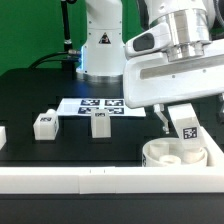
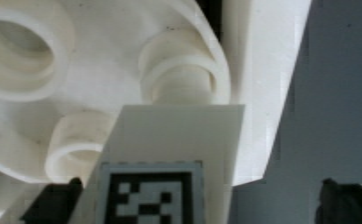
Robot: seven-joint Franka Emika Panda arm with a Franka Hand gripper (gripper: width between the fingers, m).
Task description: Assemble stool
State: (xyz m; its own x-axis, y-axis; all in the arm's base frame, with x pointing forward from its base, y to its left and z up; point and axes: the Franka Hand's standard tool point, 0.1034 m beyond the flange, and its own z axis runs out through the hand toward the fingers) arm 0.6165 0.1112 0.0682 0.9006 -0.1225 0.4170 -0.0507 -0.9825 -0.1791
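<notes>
- Round, thick white plastic ring seat (image 1: 172,156): directly below the claw (image 1: 176,115); likely rigid, light and slippery.
- White tagged block leg (image 2: 169,150): tilted on the seat, between the claw's fingers; grip its flat sides.
- Claw: wide, holding nothing.
- Two spare legs (image 1: 45,123) (image 1: 100,122): well apart from the claw, on the black tabletop (image 1: 40,95).

The seat (image 2: 53,90) looks like smooth white plastic with a soft satin sheen — the leg (image 2: 178,140) is the same plastic, matt, its tag (image 2: 146,195) printed in flat black. The table top (image 1: 40,95) is matt black; the arm's shell (image 1: 100,45) is glossy white, its wrist collar (image 1: 188,30) shiny metal
</notes>
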